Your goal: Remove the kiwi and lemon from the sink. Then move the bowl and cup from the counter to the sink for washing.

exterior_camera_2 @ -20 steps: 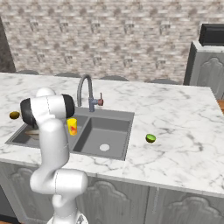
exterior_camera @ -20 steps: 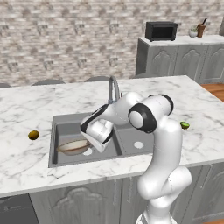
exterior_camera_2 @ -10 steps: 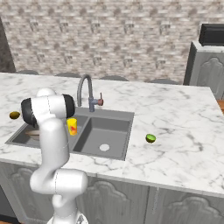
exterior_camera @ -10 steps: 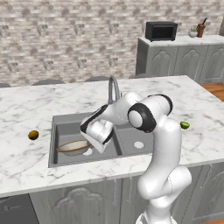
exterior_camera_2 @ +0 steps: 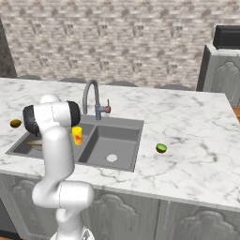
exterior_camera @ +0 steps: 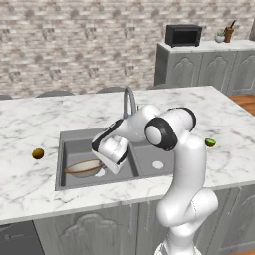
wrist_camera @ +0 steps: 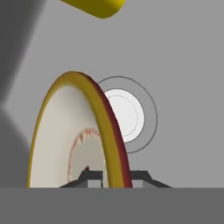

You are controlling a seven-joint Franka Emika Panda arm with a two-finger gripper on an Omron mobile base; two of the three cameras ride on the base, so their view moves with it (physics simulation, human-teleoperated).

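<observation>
The tan bowl (exterior_camera: pixel 82 168) with its brown rim lies in the left basin of the dark grey sink (exterior_camera: pixel 69 146). My gripper (exterior_camera: pixel 105 168) reaches down into that basin and is shut on the bowl's rim. In the hand view the bowl (wrist_camera: pixel 65 135) stands edge-on, with its rim pinched between the fingertips (wrist_camera: pixel 92 178) of the gripper (wrist_camera: pixel 114 177), in front of the pale drain (wrist_camera: pixel 127 114). The yellow cup (exterior_camera_2: pixel 77 136) sits at the divider between the basins, and its edge (wrist_camera: pixel 94 6) shows in the hand view. The dark yellow lemon lies on the counter (exterior_camera: pixel 30 124) left of the sink. The green kiwi (exterior_camera: pixel 210 142) lies to the sink's right.
The curved steel faucet (exterior_camera: pixel 129 99) rises behind the sink's divider, close above my arm. The right basin (exterior_camera_2: pixel 112 143) holds nothing but its drain. A microwave (exterior_camera: pixel 183 35) stands on the far grey cabinet. Marble counter stretches wide on both sides.
</observation>
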